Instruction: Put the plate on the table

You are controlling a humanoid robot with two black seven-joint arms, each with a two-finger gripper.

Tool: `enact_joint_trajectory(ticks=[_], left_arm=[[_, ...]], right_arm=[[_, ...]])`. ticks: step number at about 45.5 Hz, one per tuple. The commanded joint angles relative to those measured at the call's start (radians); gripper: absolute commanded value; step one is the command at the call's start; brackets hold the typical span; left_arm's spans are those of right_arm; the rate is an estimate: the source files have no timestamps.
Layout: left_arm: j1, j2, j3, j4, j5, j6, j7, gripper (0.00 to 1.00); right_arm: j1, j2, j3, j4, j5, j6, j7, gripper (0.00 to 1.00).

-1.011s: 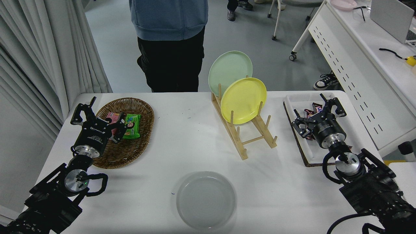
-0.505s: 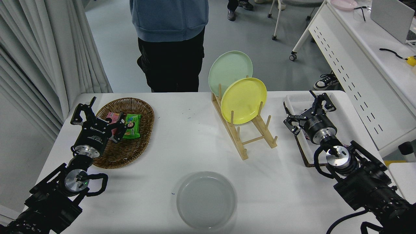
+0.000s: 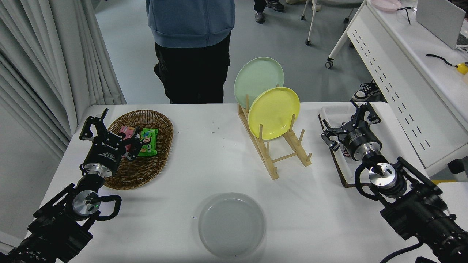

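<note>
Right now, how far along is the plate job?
It looks done: the grey plate lies flat on the table near the front edge, apart from both grippers. The right gripper is open and empty over the tray; the left gripper is parked at the basket. Nothing visibly remains.

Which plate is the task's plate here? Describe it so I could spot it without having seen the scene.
Start at the white table and go to its near edge, in front of the wooden rack. The plate lies flat there, alone, touched by neither end effector. It is plain light grey, whereas the yellow plate and the pale green plate stand upright in the rack.
</note>
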State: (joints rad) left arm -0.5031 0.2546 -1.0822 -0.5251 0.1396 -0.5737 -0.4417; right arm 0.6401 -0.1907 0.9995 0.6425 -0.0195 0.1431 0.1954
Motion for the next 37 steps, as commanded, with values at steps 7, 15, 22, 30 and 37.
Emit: enact_joint_trajectory(ticks=[7,15,22,30,37], left_arm=[[0.000,0.000,0.001,0.000,0.000,0.000,0.000,1.00],[0.000,0.000,-0.001,0.000,0.000,0.000,0.000,1.00],[0.000,0.000,-0.001,0.000,0.000,0.000,0.000,1.00],[0.000,0.000,-0.001,0.000,0.000,0.000,0.000,1.00],[0.000,0.000,-0.001,0.000,0.000,0.000,0.000,1.00]], right_arm=[[-0.023,-0.004,-0.004,0.005,0.001,0.087,0.085,1.00],[-0.022,-0.004,-0.016,0.002,-0.007,0.099,0.085,1.00],[-0.023,-0.009,-0.038,0.002,-0.008,0.110,0.085,1.00],[-0.027,-0.009,-0.050,0.000,-0.008,0.132,0.085,1.00],[-0.025,-0.009,-0.048,-0.003,-0.008,0.133,0.084,1.00]])
